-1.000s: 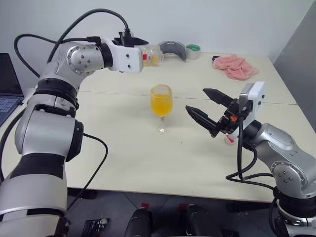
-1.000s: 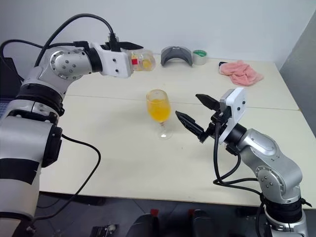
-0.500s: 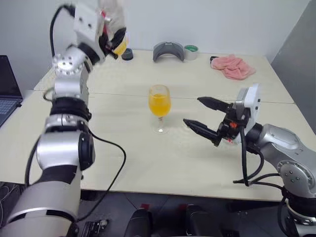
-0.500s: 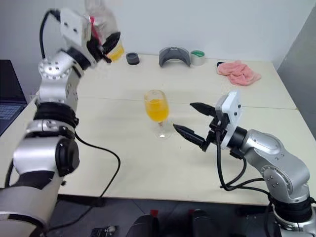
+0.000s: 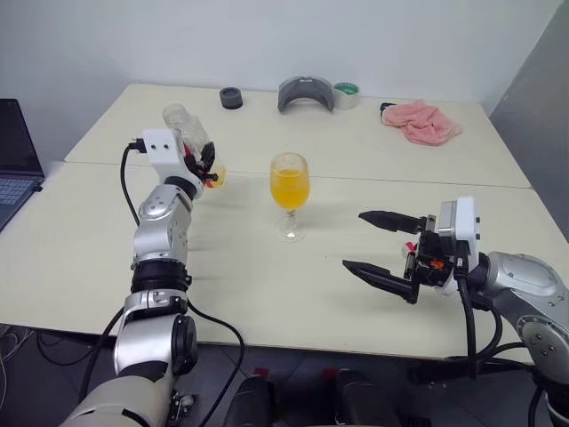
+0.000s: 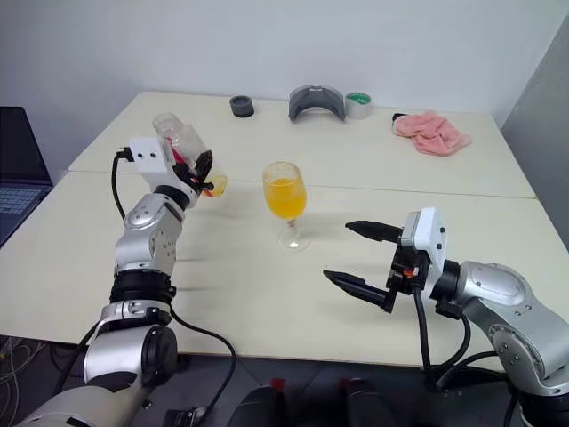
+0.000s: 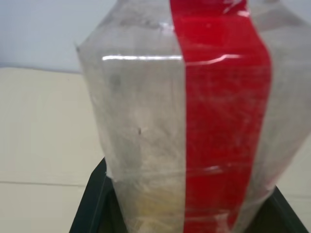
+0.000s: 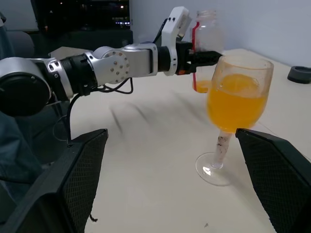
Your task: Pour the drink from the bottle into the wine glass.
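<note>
Bottle lowered, upright again – left gripper still clamped.

My left claw covers the bottle low down, so its base is hidden from me. Up close beyond my left fingers, the bottle runs off the frame, top and cap cut away. My right fingers are cropped too.

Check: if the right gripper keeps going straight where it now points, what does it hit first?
Probably the clear stemmed wine glass holding orange drink. The open right gripper points across the table at it in the right wrist view, slightly off-centre between the fingers; depth is unclear.
</note>
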Tool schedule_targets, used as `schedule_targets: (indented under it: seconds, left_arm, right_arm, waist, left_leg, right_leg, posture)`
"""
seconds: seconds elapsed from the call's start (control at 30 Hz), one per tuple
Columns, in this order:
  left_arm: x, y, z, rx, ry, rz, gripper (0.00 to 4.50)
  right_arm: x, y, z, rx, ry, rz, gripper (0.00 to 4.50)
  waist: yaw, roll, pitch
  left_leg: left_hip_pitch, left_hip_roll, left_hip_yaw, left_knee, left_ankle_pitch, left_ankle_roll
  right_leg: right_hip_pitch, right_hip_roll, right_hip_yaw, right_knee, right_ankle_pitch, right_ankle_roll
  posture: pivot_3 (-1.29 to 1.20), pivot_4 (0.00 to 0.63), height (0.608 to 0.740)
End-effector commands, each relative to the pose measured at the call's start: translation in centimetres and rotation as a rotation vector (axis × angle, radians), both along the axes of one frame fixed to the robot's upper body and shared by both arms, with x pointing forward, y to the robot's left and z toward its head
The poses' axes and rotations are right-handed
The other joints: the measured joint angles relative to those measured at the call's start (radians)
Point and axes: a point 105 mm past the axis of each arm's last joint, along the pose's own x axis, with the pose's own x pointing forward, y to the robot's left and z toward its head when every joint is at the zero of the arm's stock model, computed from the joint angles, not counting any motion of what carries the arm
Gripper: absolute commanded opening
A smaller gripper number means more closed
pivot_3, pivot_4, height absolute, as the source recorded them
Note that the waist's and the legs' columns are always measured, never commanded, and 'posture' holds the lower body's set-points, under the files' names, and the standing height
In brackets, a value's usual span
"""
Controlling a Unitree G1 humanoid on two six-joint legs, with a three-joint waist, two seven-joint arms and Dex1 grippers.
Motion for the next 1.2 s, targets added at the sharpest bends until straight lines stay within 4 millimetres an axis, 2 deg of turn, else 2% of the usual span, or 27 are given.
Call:
schedule_targets:
  seconds: [0.03,0.17,0.3,0.63,0.67,0.9,1.03,1.2]
  left_arm:
    - [-0.2,-0.1,0.4,0.022,-0.035,0.003,1.68]
    - [-0.2,-0.5,-0.4,0.054,-0.018,-0.003,1.68]
    - [0.0,-0.1,-1.9,0.104,0.032,0.039,1.68]
    - [-0.1,-0.8,-2.9,0.109,0.041,0.019,1.68]
    - [-0.1,-0.9,-2.9,0.110,0.041,0.017,2.40]
    - [-0.3,-0.8,-2.9,0.104,0.042,0.010,4.47]
    - [-0.7,-0.7,-3.1,0.091,0.055,0.014,4.47]
    - [-3.3,-0.6,-4.8,0.057,0.115,0.007,4.47]
  right_arm:
    - [-0.1,0.0,1.0,0.017,-0.053,-0.021,4.50]
    - [0.0,0.1,1.1,0.020,-0.052,-0.030,4.50]
    - [0.3,0.1,1.0,0.017,-0.051,-0.057,4.50]
    - [0.5,1.3,1.9,0.013,-0.060,-0.061,4.50]
    - [0.4,1.4,2.0,0.012,-0.061,-0.061,4.50]
    - [0.3,1.3,2.3,0.003,-0.071,-0.066,4.50]
    - [0.2,1.2,2.2,-0.001,-0.067,-0.068,4.50]
    - [-0.2,0.1,1.1,-0.027,-0.048,-0.103,4.50]
  waist:
    - [-0.001,0.000,0.000]
    - [0.000,0.000,0.000]
    - [0.000,0.000,0.000]
    - [0.000,0.000,0.000]
    - [0.000,0.000,0.000]
    - [0.000,0.000,0.000]
    - [-0.001,0.000,0.000]
    - [0.000,0.000,0.000]
  left_leg:
    - [0.000,0.000,0.001,0.000,0.000,0.000]
    - [0.000,0.000,0.000,0.000,0.000,0.000]
    - [0.001,0.000,0.001,0.000,0.000,0.000]
    - [0.001,0.000,0.001,-0.001,0.000,0.000]
    - [0.001,0.000,0.001,-0.001,0.000,0.000]
    - [0.001,0.000,0.001,-0.001,0.000,0.000]
    - [0.001,0.000,0.001,-0.001,0.000,0.000]
    - [0.001,0.000,0.001,-0.002,0.000,0.000]
  right_leg:
    - [0.000,0.000,0.000,0.000,0.000,0.000]
    - [0.000,0.000,0.000,0.000,0.000,0.000]
    - [0.000,0.000,0.000,0.000,0.000,0.000]
    - [0.000,0.000,0.000,0.000,0.000,0.000]
    - [0.000,0.000,0.000,0.000,0.000,0.000]
    - [0.000,0.000,0.001,0.000,0.000,0.000]
    - [0.000,0.000,0.001,0.000,0.000,0.000]
    - [0.000,0.000,0.001,-0.001,0.000,0.000]
  posture:
    - [0.00,0.150,0.740]
    - [0.00,0.150,0.740]
    - [0.00,0.150,0.740]
    - [0.00,0.150,0.740]
    - [0.00,0.150,0.740]
    - [0.00,0.150,0.740]
    - [0.00,0.150,0.740]
    - [0.00,0.150,0.740]
